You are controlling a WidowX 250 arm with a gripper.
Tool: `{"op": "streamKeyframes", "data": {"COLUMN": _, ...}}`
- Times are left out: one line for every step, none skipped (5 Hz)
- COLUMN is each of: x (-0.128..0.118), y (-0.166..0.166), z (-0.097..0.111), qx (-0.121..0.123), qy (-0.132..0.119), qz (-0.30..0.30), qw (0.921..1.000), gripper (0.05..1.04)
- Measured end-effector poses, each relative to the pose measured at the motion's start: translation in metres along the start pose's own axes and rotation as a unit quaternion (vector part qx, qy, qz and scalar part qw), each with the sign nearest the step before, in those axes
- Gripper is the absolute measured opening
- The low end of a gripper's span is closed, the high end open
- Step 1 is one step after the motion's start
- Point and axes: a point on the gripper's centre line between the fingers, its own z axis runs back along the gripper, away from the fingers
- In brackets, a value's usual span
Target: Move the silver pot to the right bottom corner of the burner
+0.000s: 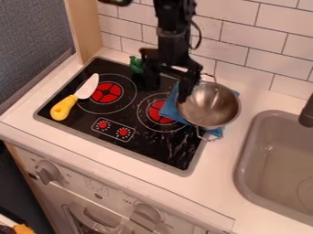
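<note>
Camera view: gripper [166,93] hangs over the back of the cooktop [119,130], right-hand half, tips pointing down. Fingers are spread apart, nothing seen clamped btwn them. L finger is hard to make out, black on black glass; R finger overlaps the silver pot's near-L rim, so that bit of rim is hidden & can't tell if they touch. Arm [174,25] is cut off by the top edge; a cable loops out on its R side.

Silver pot [214,109] is upright at the cooktop's back R corner, partly over its R edge, & hides that corner. Wire handles: one toward the wall, partly behind the rim; one toward the cooktop's front. Blue cloth [170,109] is under the pot, mostly covered; bits stick out L, R & front. It also covers pt. of the cooktop's R burner ring.

Knife w/ yellow handle [63,108] lies on the cooktop's L side, blade over the L burner's edge. Green item [136,65] at the cooktop's back edge, half behind the gripper, unclear what.

Sink [245,183] is R of the cooktop, cut off by the frame, as is the dark faucet [307,114]. Oven front [92,183], below the cooktop, is cropped too.
</note>
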Motion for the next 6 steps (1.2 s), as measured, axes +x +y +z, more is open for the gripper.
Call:
{"op": "streamKeyframes", "data": {"x": 0.001, "y": 0.002, "z": -0.009, "qx": 0.007, "qy": 0.0, "qz": 0.012, "qw": 0.9999, "gripper": 0.957}}
{"op": "streamKeyframes", "data": {"x": 0.001, "y": 0.0, "z": -0.012, "qx": 0.015, "qy": -0.005, "qz": 0.011, "qw": 0.9998, "gripper": 0.654}}
{"op": "streamKeyframes", "data": {"x": -0.002, "y": -0.002, "z": -0.014, "qx": 0.02, "qy": -0.001, "qz": 0.007, "qw": 0.9998, "gripper": 0.356}}
{"op": "streamKeyframes", "data": {"x": -0.001, "y": -0.002, "z": -0.005, "qx": 0.021, "qy": -0.013, "qz": 0.006, "qw": 0.9997, "gripper": 0.181}}
{"op": "streamKeyframes", "data": {"x": 0.0, "y": -0.007, "z": 0.004, "qx": 0.013, "qy": -0.022, "qz": -0.003, "qw": 0.9997, "gripper": 0.097}}
{"op": "streamKeyframes", "data": {"x": 0.0, "y": -0.013, "z": 0.028, "qx": -0.007, "qy": -0.05, "qz": -0.013, "qw": 0.9986, "gripper": 0.074}}
